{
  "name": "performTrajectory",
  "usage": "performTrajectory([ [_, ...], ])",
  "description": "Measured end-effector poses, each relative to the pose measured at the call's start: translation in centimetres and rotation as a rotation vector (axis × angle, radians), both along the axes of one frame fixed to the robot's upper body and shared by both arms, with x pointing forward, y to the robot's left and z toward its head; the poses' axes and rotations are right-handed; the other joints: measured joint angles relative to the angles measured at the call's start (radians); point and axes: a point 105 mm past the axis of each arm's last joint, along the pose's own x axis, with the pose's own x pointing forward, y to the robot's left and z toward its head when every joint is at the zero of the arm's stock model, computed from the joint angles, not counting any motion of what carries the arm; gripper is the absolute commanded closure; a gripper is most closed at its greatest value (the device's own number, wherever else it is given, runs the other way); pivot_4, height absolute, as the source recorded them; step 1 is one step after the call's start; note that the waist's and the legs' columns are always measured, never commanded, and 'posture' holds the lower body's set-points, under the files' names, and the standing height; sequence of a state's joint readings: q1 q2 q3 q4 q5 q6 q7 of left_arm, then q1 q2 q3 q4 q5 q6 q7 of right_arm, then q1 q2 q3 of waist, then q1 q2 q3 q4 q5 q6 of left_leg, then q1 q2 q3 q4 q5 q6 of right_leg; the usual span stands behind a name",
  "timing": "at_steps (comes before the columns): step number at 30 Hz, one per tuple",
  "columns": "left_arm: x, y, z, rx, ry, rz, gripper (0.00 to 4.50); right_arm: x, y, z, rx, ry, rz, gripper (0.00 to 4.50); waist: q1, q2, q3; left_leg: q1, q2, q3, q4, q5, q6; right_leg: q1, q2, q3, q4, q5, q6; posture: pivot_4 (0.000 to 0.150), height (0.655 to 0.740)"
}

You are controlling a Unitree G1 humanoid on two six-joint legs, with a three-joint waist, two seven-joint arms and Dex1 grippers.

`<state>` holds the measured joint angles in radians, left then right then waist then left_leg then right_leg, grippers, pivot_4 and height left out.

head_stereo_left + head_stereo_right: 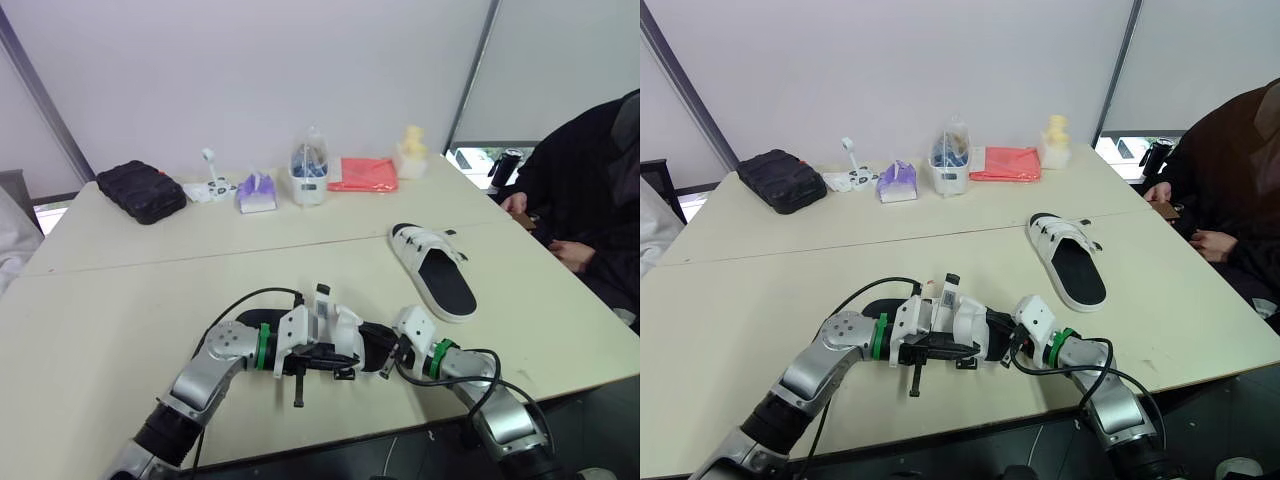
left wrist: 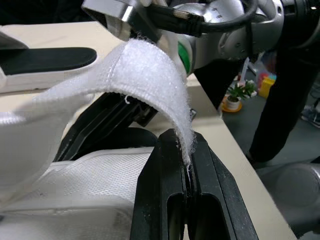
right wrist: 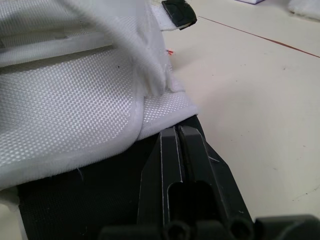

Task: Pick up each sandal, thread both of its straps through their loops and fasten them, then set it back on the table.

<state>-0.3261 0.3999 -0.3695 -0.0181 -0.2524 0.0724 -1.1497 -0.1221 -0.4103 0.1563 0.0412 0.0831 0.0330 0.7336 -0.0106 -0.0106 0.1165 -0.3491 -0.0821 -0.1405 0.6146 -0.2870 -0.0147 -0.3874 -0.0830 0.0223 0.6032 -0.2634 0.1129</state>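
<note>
A white sandal with a black footbed (image 1: 350, 335) lies near the table's front edge, between my two grippers. My left gripper (image 2: 186, 145) is shut on the tip of its white fuzzy strap (image 2: 150, 70), which arches up over the upper. From the right, my right gripper (image 3: 176, 131) is shut at the edge of the white mesh upper (image 3: 75, 95), over the black footbed. In the left eye view the left gripper (image 1: 340, 355) and the right gripper (image 1: 388, 350) nearly meet over this sandal. A second sandal (image 1: 435, 270) lies flat, farther back on the right.
Along the far edge stand a black case (image 1: 140, 190), a white spray-like item (image 1: 210, 185), a purple tissue pack (image 1: 257, 192), a clear container (image 1: 309, 170), a red pouch (image 1: 363, 174) and a yellow figure (image 1: 411, 148). A person in dark clothes (image 1: 590, 190) sits at the right.
</note>
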Motion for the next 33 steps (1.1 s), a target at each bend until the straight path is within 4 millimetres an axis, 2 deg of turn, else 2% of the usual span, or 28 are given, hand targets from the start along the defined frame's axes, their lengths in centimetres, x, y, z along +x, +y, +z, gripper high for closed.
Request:
performTrajectory([
  [6, 0.3, -0.1, -0.4, 0.030, -0.170, -0.024, 4.49, 0.0, -0.1, 0.0, -0.001, 0.001, -0.002, 4.50, 0.002, 0.000, 0.000, 0.000, 0.000, 0.000, 0.000, 0.000, 0.000, 0.000, 0.000, 0.000, 0.000, 0.000, -0.001, 0.150, 0.7400],
  [14, 0.9, -0.3, -0.3, 0.046, -0.295, -0.077, 4.49, 0.1, -0.1, -0.1, -0.002, 0.003, -0.004, 4.50, 0.004, 0.000, 0.000, 0.001, 0.000, 0.000, 0.001, 0.000, 0.000, 0.001, 0.000, 0.000, 0.000, 0.000, -0.001, 0.150, 0.7400],
  [21, 1.2, -0.2, -0.3, 0.091, -0.484, -0.177, 4.49, 0.1, -0.1, -0.1, -0.002, 0.006, -0.005, 4.50, 0.004, -0.001, 0.000, 0.004, 0.000, 0.000, 0.001, 0.000, 0.000, 0.003, 0.000, 0.000, 0.000, 0.000, -0.001, 0.150, 0.7400],
  [26, 1.5, -0.2, -0.3, 0.075, -0.376, -0.157, 4.49, 0.1, -0.1, -0.2, -0.003, 0.008, -0.006, 4.50, 0.004, 0.000, 0.001, 0.008, 0.000, 0.000, 0.000, 0.000, 0.000, 0.009, 0.000, 0.000, 0.000, -0.001, 0.001, 0.150, 0.7400],
  [33, 2.2, -0.3, 0.9, 0.062, -0.059, -0.110, 4.49, 0.1, 0.0, -0.1, -0.001, 0.002, -0.003, 4.50, 0.000, 0.000, 0.006, 0.009, 0.000, 0.000, 0.000, 0.000, 0.000, 0.010, 0.002, 0.000, 0.000, -0.002, 0.002, 0.150, 0.7400],
])
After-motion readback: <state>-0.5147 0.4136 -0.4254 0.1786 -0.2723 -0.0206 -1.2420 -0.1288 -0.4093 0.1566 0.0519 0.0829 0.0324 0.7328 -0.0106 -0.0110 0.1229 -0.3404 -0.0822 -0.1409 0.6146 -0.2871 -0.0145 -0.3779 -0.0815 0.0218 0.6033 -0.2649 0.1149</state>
